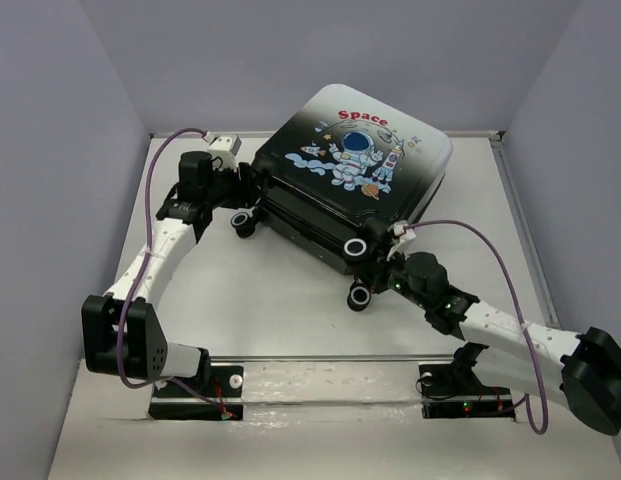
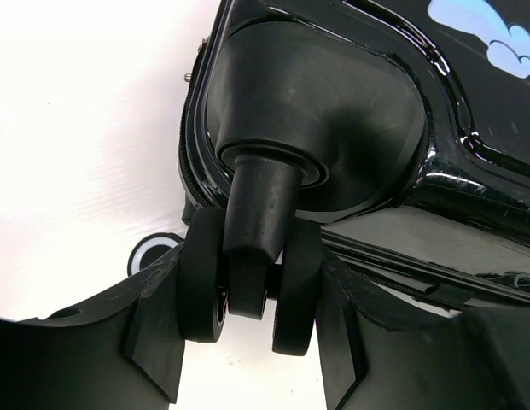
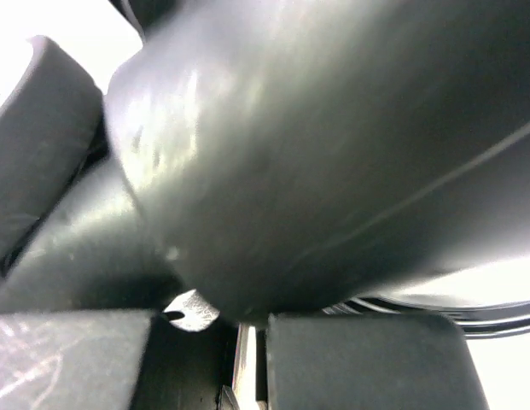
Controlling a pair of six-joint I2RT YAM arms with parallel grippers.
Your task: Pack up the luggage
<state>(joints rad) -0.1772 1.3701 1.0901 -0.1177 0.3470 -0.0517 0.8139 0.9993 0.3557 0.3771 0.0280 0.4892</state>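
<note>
A: Two arms, doing what?
B: Left gripper (image 2: pixel 247 329) pinches the luggage's (image 1: pixel 350 190) left corner caster (image 2: pixel 202 282); right gripper (image 3: pixel 247 354) is closed tight at its near corner. Luggage lies closed, print up, on the table (image 1: pixel 270 315).

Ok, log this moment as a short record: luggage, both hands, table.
luggage: halves together, lying flat, astronaut print up, set at an angle to the table edges
left hand: at the luggage's left corner, one finger on each side of a twin wheel, pads against it
right hand: shut, up against the dark shell at the luggage's near corner
table: white, bears the luggage
</note>
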